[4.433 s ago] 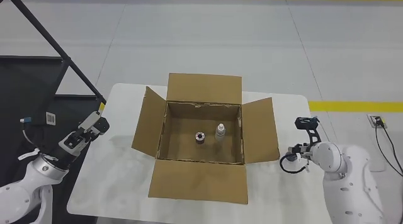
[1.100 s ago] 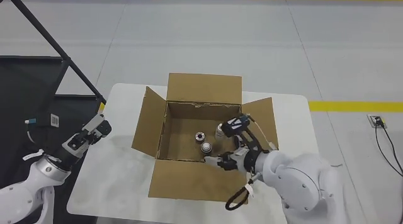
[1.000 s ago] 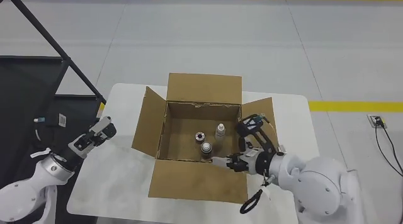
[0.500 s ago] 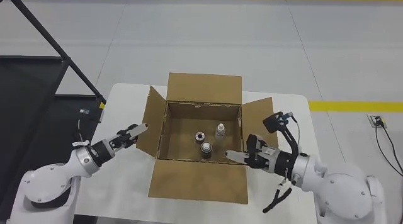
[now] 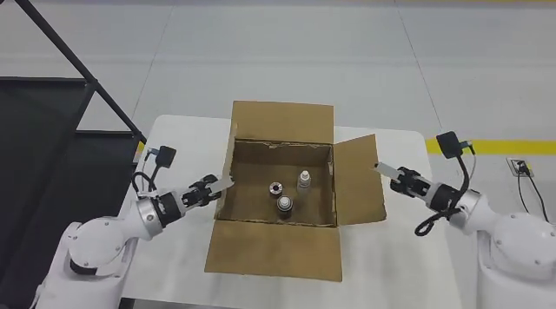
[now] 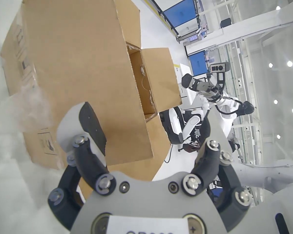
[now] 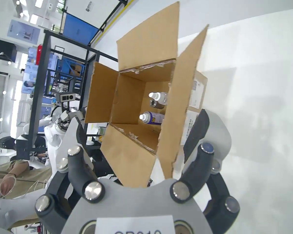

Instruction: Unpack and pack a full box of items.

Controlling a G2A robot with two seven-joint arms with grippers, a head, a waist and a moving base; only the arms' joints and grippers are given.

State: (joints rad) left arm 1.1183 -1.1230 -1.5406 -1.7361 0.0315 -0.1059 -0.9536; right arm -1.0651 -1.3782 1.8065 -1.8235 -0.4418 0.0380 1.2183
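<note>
An open cardboard box (image 5: 276, 157) stands mid-table, holding a white bottle (image 5: 304, 179), a spray can (image 5: 284, 205) and a small metal can (image 5: 274, 189). My left gripper (image 5: 217, 187) is open at the left flap (image 5: 228, 166), which stands nearly upright; in the left wrist view the flap (image 6: 75, 62) sits between the spread fingers (image 6: 91, 127). My right gripper (image 5: 382, 168) is open at the outer edge of the right flap (image 5: 358, 179). The right wrist view shows that flap (image 7: 173, 113) between its fingers (image 7: 200, 132), with the bottle (image 7: 158, 95) and spray can (image 7: 150, 118) inside.
The front flap (image 5: 274, 253) lies flat toward me and the back flap (image 5: 282, 121) stands up. Bare white table (image 5: 169, 248) lies to the left of the box and a narrower strip (image 5: 408, 248) to the right. A black frame (image 5: 78, 75) stands off the table's left.
The right gripper pulled out of the box to the right flap's outer edge, leaving a spray can inside. The left gripper came in to the left flap, which has risen upright.
</note>
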